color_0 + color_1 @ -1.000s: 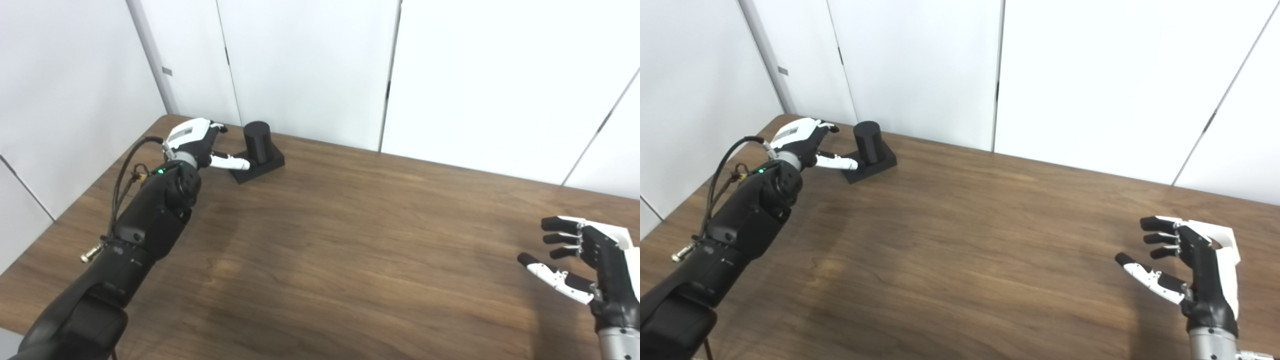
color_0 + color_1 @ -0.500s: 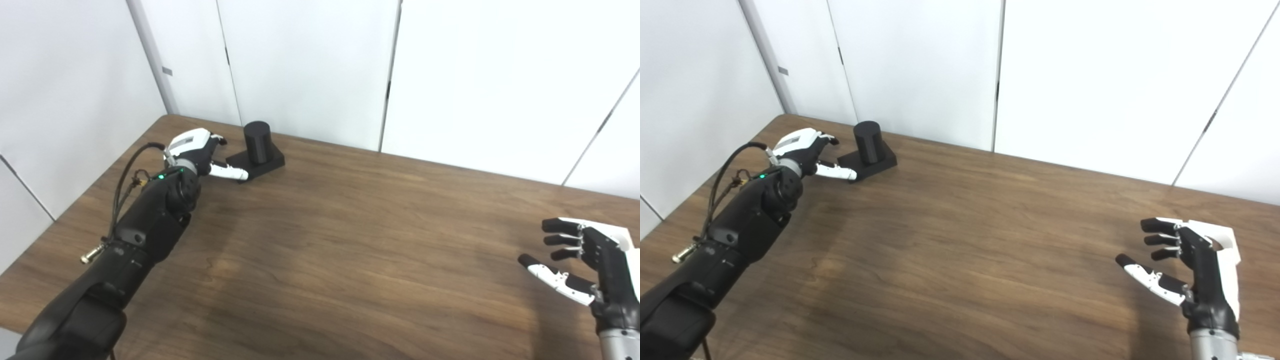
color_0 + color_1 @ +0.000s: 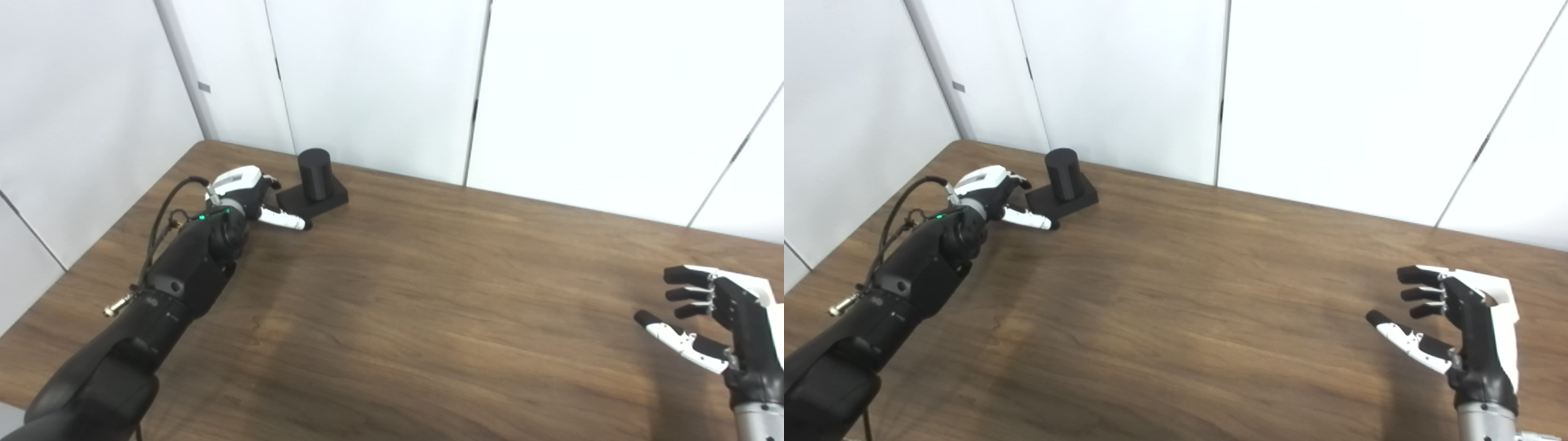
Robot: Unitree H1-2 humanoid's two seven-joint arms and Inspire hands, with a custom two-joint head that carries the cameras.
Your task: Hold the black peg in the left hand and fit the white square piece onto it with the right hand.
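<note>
**Both hands empty, black peg untouched at the far left of the table**

Left eye view: The black peg (image 3: 314,174) stood upright on its flat black base (image 3: 312,199), far back on the left part of the wooden table (image 3: 429,294), close to the white wall panels (image 3: 380,79). The left hand (image 3: 248,195) lay low over the table just beside the base on its left, released and grasping nothing, its thumb (image 3: 283,218) stretched out in front of the base's near corner; whether thumb and base touched could not be told. The right hand (image 3: 719,324) hovered at the right edge, well apart from the peg, fingers spread and empty. No white square piece showed in this view.

Right eye view: The peg (image 3: 1061,174) and base (image 3: 1062,199) sat in the same far-left spot, upright and free of any grasp. The left hand (image 3: 989,191) rested just left of the base, fingers loose around nothing, a green light (image 3: 939,215) glowing at the wrist. The right hand (image 3: 1464,324) stood open near the table's right side, palm turned toward the left, holding nothing.
</note>
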